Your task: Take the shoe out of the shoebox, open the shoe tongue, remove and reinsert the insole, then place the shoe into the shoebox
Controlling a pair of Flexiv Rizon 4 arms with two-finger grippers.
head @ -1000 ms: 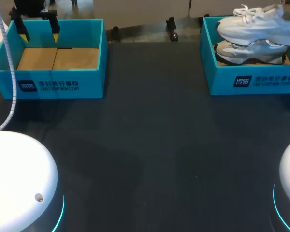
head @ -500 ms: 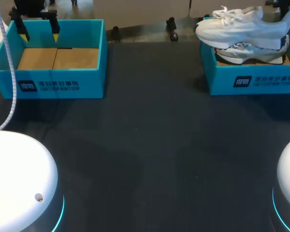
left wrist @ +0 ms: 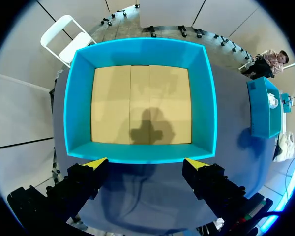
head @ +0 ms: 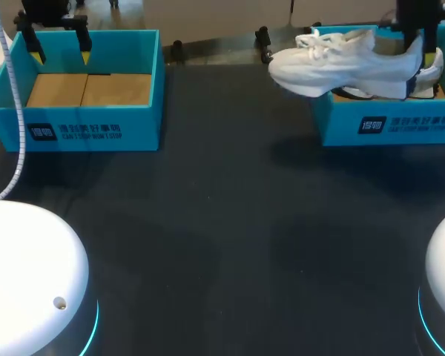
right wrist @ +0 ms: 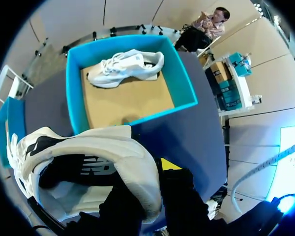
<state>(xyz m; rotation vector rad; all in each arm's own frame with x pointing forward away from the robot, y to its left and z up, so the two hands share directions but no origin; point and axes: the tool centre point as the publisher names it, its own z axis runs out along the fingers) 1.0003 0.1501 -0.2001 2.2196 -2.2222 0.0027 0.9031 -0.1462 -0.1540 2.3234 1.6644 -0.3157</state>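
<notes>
The right gripper is gripping a white shoe by its heel, clenched on the heel collar. In the right wrist view one yellow-tipped finger is pressing the outside of the heel, and the other seems to be tucked inside the opening, though it is mostly hidden there. The shoe is hanging in the air, clear of the table. Its heel is sitting above the right shoebox while its laced toe is pointing out past the box's left wall, toward the middle of the table. A second shoe is sitting upright on the cardboard floor of that same box, against the far wall as the wrist camera sees it.

Across the table, the left gripper is hovering over the near side of the left shoebox. Its fingers are spread wide, touching nothing. In its own wrist view the two yellow tips are standing apart just above one teal wall of the box, and its shadow is falling on the bare cardboard floor.
</notes>
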